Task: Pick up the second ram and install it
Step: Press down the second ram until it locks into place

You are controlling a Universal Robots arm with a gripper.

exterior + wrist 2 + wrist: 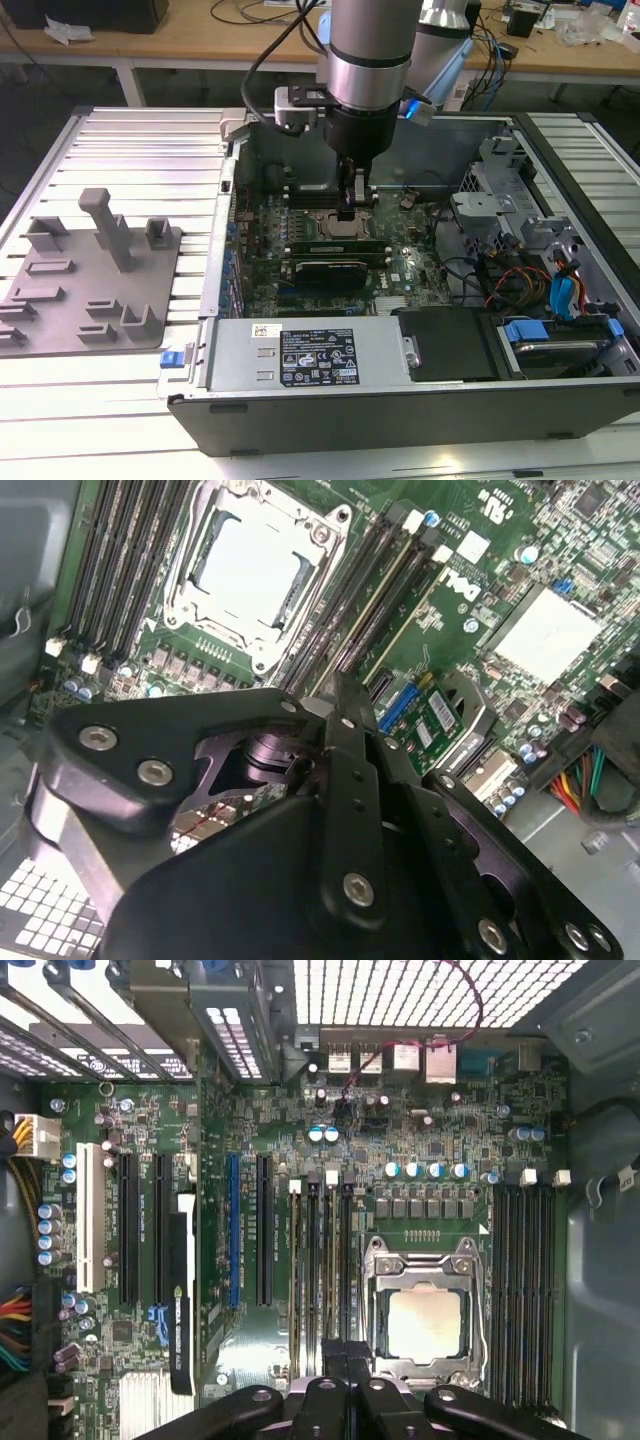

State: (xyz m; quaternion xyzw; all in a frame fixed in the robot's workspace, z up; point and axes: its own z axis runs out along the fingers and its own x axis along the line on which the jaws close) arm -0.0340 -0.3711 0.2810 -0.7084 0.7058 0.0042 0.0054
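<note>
My gripper (349,210) hangs inside the open computer case, low over the motherboard beside the silver processor socket (425,1322). In both wrist views its black fingers (338,730) are pressed together with nothing visible between them. Their tips (346,1360) lie over one end of the black memory slots next to the socket. A thin pale-edged green stick, the second ram (368,610), stands on edge in one of those slots and runs away from the fingertips. In the exterior view a long green strip (333,244) lies along the socket's near side. I cannot tell whether the tips touch the stick.
The case (200,400) lies on its side on a ribbed metal table. A grey power supply (300,355) lines its near wall. Cables and a drive cage (520,280) crowd the exterior view's right. A grey fixture plate (90,270) sits at that view's left. More slots (525,1290) flank the socket.
</note>
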